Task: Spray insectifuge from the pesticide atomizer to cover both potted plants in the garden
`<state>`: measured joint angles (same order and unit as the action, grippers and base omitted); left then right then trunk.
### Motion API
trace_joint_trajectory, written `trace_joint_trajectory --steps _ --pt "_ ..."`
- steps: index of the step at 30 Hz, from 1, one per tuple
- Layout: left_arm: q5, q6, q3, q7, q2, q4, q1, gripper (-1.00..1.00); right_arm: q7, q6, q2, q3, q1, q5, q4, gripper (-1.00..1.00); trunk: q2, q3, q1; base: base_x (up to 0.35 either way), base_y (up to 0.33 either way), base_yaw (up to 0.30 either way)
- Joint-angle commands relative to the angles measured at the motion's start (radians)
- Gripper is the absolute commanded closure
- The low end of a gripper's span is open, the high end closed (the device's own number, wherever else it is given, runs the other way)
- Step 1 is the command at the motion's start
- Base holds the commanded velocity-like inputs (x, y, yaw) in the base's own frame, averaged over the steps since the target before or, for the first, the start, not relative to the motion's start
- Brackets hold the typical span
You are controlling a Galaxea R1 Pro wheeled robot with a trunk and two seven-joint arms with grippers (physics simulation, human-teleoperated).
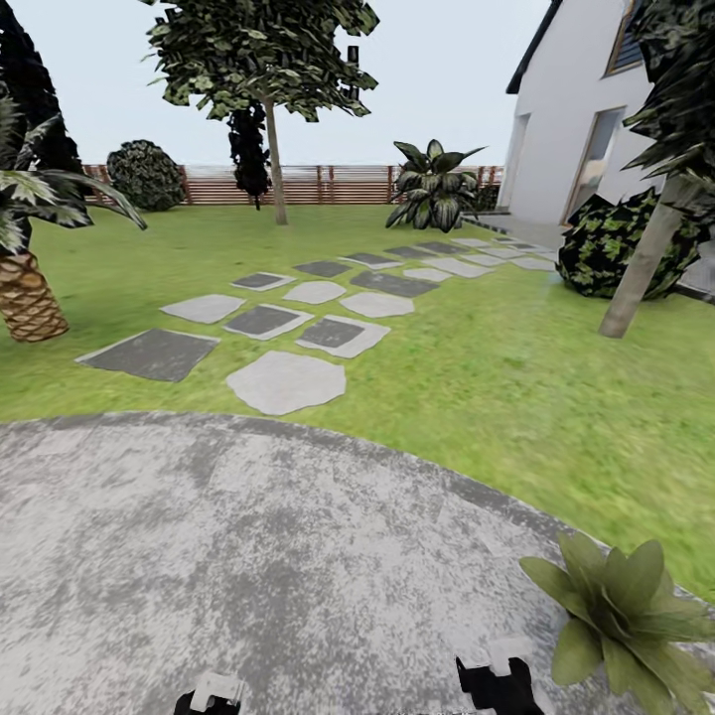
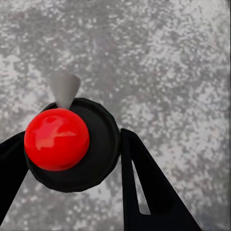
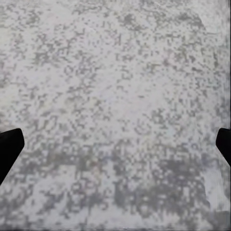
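- Two end effectors sit lowest: the left end effector [image 2: 72,159] clamps the pesticide atomizer [image 2: 72,144]; the right end effector [image 3: 115,144] is spread, empty.
- Beyond, a potted plant [image 1: 621,621] stands on the patio [image 1: 248,556].
- Risk: spraying from here could miss its leaves.

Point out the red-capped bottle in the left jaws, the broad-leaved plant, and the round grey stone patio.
Red-capped bottle [image 2: 57,139], left wrist view, red cap.
Broad-leaved light-green plant [image 1: 626,621], head view, leaf rosette's middle.
Round mottled-grey stone patio [image 1: 248,556], head view, bare surface.
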<state>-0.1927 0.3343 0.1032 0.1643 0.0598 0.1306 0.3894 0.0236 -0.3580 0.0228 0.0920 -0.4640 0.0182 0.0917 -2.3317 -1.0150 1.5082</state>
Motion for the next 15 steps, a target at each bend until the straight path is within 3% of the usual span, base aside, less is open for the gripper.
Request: trace_joint_trajectory --steps 1,7,15 --pt "-0.009 0.003 0.009 0.004 0.000 0.000 0.000 1.00 0.002 -0.003 0.000 0.006 -0.001 0.002 -0.001 -1.00 0.000 -0.001 0.000 -0.009 0.000 -0.264" --pt "-0.008 0.003 0.009 0.004 0.000 0.000 0.000 1.00 0.002 -0.003 0.000 0.006 -0.001 0.002 -0.001 -1.00 0.000 -0.001 0.000 -0.002 0.033 -0.264" --pt "-0.008 0.003 0.009 0.004 0.000 0.000 0.000 1.00 0.002 -0.003 0.000 0.006 -0.001 0.002 -0.001 -1.00 0.000 -0.001 0.000 0.000 0.186 -0.265"
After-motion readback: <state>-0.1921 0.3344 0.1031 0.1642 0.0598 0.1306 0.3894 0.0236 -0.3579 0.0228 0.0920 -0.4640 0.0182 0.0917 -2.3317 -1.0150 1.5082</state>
